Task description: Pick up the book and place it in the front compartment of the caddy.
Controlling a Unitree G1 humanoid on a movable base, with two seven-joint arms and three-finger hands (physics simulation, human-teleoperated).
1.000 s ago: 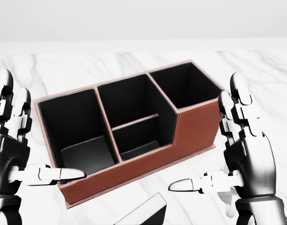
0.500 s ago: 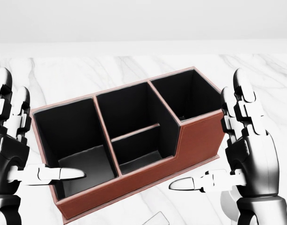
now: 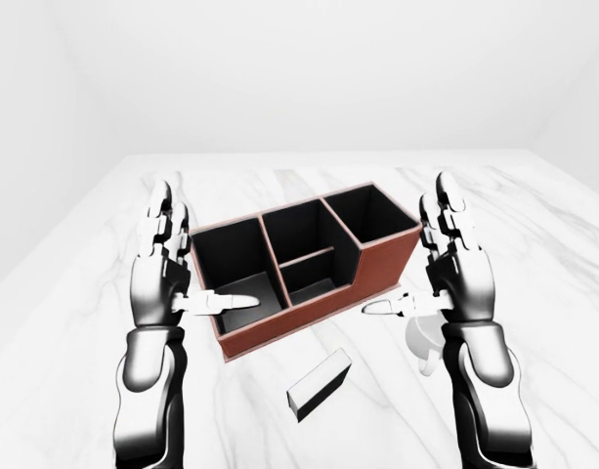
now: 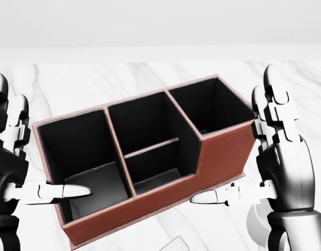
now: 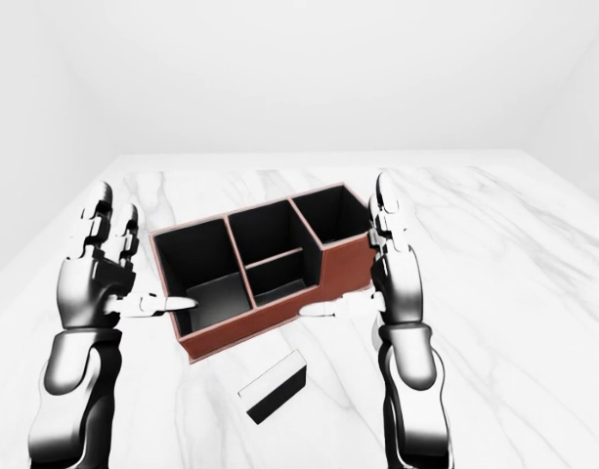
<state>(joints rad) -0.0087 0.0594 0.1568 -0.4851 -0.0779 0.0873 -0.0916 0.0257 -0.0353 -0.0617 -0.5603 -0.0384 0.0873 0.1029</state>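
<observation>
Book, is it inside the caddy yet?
No, the book lies on the table below the caddy in the left-eye view, and both hands are empty.

A: Where could a hand pass?

B: All the caddy [image 3: 304,269] compartments are open-topped and hold nothing, so entry from above is unblocked. The marble table [image 3: 534,254] is bare from 12 to 3 o'clock of the caddy.

A: What stands in the way?

B: The left hand [image 3: 160,278] flanks the caddy at 9 o'clock, thumb over the near wall; the right hand [image 3: 455,278] at 3. The book [image 3: 320,384] lies apart at 6 o'clock, between both forearms
</observation>
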